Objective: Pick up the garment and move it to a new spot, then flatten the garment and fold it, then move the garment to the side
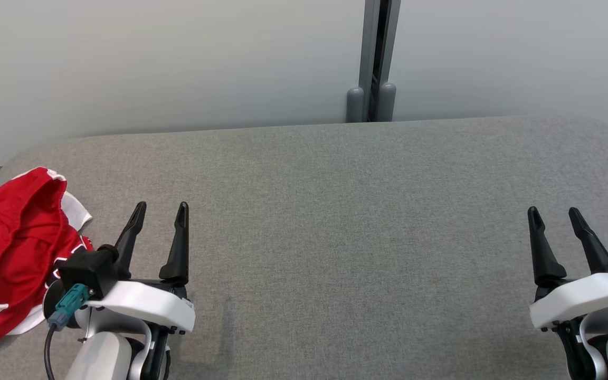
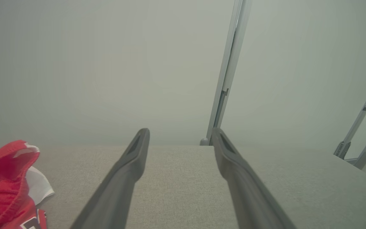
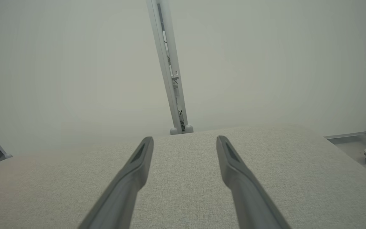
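Left hand (image 1: 161, 207) and right hand (image 1: 553, 211) hover over the grey surface (image 1: 335, 221), both spread wide and empty. A crumpled red-and-white garment (image 1: 13, 248) lies at the surface's left edge, just beside the left hand. It looks light, soft and floppy, likely to sag and bunch; pinching a raised fold near the white trim should lift it.

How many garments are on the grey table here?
1. The red-and-white garment lies crumpled at the table's left end, just left of the left tool. It runs past the frame edge, so another beyond it could be hidden.
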Robot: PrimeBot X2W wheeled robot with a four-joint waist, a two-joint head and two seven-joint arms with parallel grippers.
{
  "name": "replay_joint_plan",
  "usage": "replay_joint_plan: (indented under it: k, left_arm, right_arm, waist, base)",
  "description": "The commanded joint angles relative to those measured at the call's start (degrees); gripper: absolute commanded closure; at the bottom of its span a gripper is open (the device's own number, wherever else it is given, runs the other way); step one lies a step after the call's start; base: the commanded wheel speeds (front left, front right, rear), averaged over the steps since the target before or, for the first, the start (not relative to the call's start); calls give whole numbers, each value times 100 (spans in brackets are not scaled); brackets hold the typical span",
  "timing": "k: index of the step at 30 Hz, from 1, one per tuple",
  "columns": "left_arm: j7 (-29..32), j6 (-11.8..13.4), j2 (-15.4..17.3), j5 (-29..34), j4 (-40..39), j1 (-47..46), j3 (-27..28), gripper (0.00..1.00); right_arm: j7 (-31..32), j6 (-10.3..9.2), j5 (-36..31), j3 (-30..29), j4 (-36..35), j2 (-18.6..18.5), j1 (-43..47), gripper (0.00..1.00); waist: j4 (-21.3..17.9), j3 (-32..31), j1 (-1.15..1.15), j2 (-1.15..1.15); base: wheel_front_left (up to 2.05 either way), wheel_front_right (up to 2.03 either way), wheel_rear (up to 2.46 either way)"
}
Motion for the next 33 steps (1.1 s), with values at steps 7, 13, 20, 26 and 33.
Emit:
replay_joint_plan:
  k: [7,13,20,26,33]
  left_arm:
    - [52,103,82,426,-85,6,35,0]
    - [141,154,92,637,-64,49,34,0]
    - [278,166,82,800,-59,106,54,0]
    - [323,187,120,966,-60,122,44,0]
    - [409,219,141,1140,-57,130,65,0]
  right_arm:
    - [-135,0,-408,37,-3,21,-4,0]
    - [-161,0,-562,-1,28,85,17,0]
    - [-158,0,-686,-65,49,161,86,0]
    - [-155,0,-814,-91,55,198,129,0]
    - [-196,0,-1009,-75,41,228,140,0]
  waist:
    - [15,28,0,0]
    - [12,27,0,0]
    - [16,19,0,0]
    - [21,7,0,0]
    - [28,10,0,0]
  base:
    - [0,0,0]
    - [0,0,0]
    - [0,0,0]
    - [0,0,0]
    - [0,0,0]
